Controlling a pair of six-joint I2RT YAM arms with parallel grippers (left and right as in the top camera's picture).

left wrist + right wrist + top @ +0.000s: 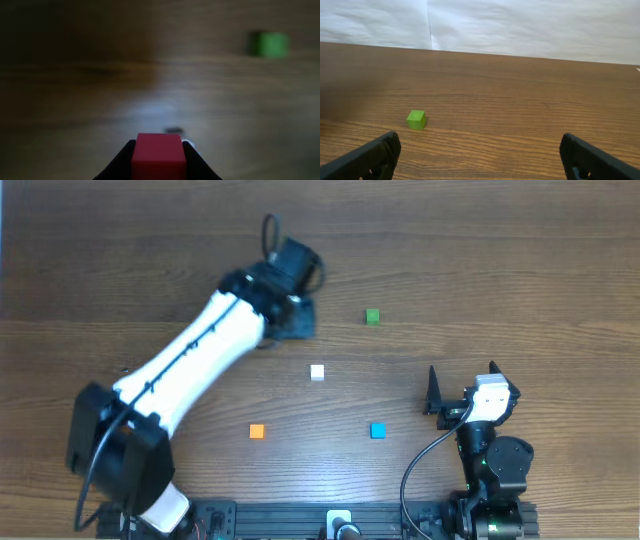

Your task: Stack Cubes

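Red cube [158, 152] clenched in left tool [292, 318], far side of bench [520, 260]; green cube [372, 316] right of it. Right tool [480, 160] released, near right.

The worktop [520, 260] is mid-brown wood with darker grain lines running across it. The green cube [372, 316], white cube [317, 372], orange cube [257, 431] and blue cube [377, 430] are each plain and of a single colour. The red cube [158, 155] is plain too, between the black fingers [120, 162] of the left claw [158, 150]. The left arm [190, 365] is white with black joints. The right arm [490, 455] is black with a white block near its black right claw [480, 160]. The wall [530, 30] behind is white.
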